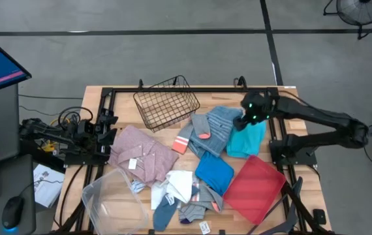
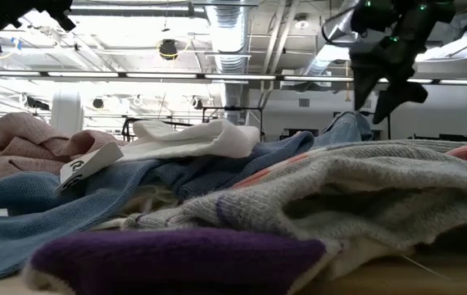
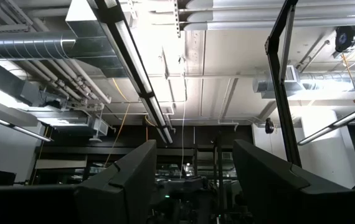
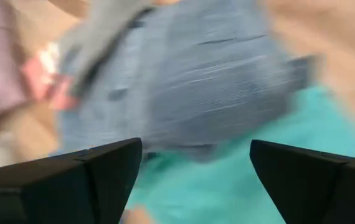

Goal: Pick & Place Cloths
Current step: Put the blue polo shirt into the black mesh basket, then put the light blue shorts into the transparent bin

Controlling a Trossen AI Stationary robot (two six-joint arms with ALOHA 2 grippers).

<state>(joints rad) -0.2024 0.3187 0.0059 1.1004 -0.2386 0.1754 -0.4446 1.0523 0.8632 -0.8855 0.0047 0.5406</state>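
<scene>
- Centrally, the wooden table (image 1: 290, 127) carries a black wire basket (image 1: 166, 101) near its far edge, tilted, with nothing visible inside it.
- Folded red cloth lies flat at the near right; a clear plastic bin (image 1: 111, 199) sits at the near left, partly over the black frame bar.
- Left gripper (image 3: 193, 180) is parked at the table's left side, pointing up at the ceiling (only ducts and lights beyond it); its fingers stand apart with nothing between them.
- Right gripper (image 1: 254, 111) hangs above the far right of the pile; its fingers (image 4: 90, 177) are spread and empty.
- Faded blue denim jeans lie directly below that gripper, crumpled, overlapping the turquoise cloth (image 1: 248, 140), which spreads just beside it toward the right.
- Dusty pink shirt (image 1: 143, 153) lies rumpled left of centre, a white tag showing on it.
- Bright blue cloth (image 1: 213, 171) sits mid-table, touching the red cloth's edge.
- White cloth (image 1: 181, 184) and several socks (image 1: 196, 205) are heaped at the near edge, overlapping one another.
- Low view is blocked by this near heap: grey knit, a purple cuff and blue fabric fill the foreground.
</scene>
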